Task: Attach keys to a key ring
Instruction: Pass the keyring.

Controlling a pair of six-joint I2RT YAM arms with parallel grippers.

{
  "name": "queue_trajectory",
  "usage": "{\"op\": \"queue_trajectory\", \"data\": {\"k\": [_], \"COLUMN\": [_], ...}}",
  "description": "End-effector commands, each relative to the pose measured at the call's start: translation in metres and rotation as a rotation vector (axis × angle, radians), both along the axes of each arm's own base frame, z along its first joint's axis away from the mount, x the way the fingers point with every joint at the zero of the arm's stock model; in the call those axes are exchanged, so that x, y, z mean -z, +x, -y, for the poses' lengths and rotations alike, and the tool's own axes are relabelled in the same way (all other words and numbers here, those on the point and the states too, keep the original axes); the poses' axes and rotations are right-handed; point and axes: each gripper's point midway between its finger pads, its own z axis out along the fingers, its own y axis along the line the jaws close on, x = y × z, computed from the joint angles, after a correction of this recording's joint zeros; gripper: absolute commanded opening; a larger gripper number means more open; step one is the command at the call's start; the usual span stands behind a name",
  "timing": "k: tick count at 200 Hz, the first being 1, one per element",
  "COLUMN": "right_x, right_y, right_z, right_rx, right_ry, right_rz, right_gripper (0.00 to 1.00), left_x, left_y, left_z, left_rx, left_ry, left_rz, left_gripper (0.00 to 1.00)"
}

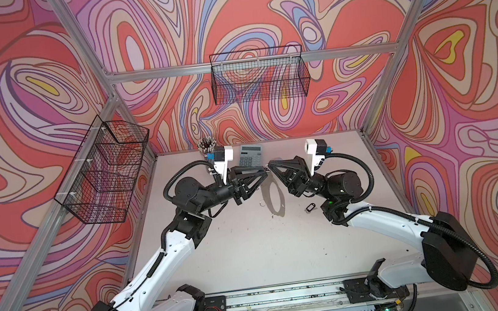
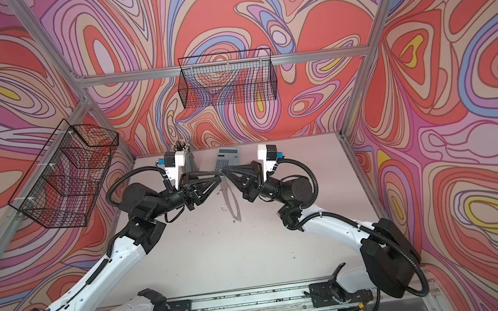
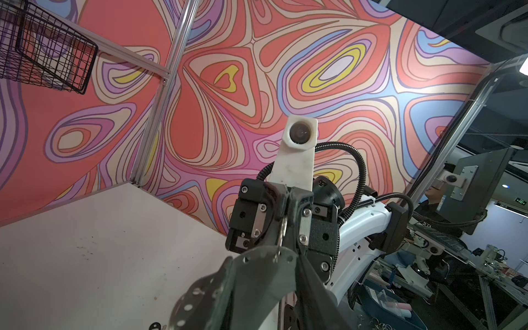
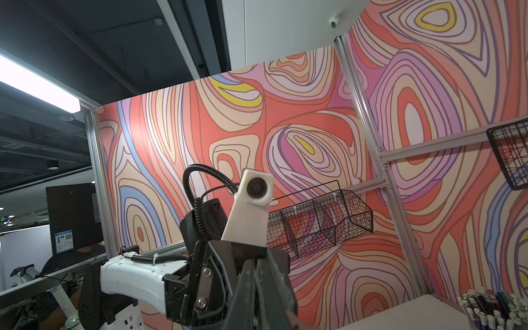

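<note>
Right pincer (image 1: 269, 164) is closed tight on the key ring (image 3: 251, 274), clamping a small silver loop (image 3: 283, 228) on its dotted rim so the dark oval band hangs in the air; it meets the left pincer (image 1: 263, 176) tip to tip; the left jaws sit at the band's edge, but whether they grip it I cannot tell; the key (image 1: 310, 207), joined to its black tag, lies on the surface (image 1: 252, 251) near the right arm, well apart from the ring.

Step in hand, as I judge it: presenting the ring, with the key not yet fetched; the next move calls for one pincer to steady the band while the other lifts the key and threads it onto a loop.

Counted: two pincers; one key ring; one tagged key; one calculator (image 1: 251, 159); one pen cup (image 1: 206, 144); two wire baskets (image 1: 259, 75) on the walls.
</note>
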Motion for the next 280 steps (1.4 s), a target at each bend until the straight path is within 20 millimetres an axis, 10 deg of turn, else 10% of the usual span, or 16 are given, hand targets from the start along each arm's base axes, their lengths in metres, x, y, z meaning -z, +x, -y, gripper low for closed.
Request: {"op": "queue_trajectory", "data": {"k": [1, 50, 72, 139, 280], "right_x": [-0.020, -0.016, -0.014, 0.016, 0.029], "right_y": [-0.012, -0.013, -0.013, 0.021, 0.008], "right_z": [0.007, 0.005, 0.006, 0.022, 0.016], "right_rx": [-0.023, -0.036, -0.033, 0.201, 0.162], "right_ry": [0.041, 0.027, 0.022, -0.184, -0.346], "right_rz": [0.050, 0.043, 0.038, -0.068, -0.008], "right_gripper": [0.00, 0.00, 0.00, 0.14, 0.27], "left_x": [-0.017, -0.025, -0.027, -0.016, -0.011], "left_y": [-0.004, -0.007, -0.010, -0.009, -0.008], "left_z": [0.000, 0.007, 0.007, 0.001, 0.002], "left_rx": [0.003, 0.034, 0.037, -0.053, -0.050], "left_ry": [-0.020, -0.030, -0.030, 0.129, 0.162], "left_rz": [0.058, 0.073, 0.084, 0.095, 0.077], "left_gripper": [0.38, 0.26, 0.00, 0.00, 0.00]}}
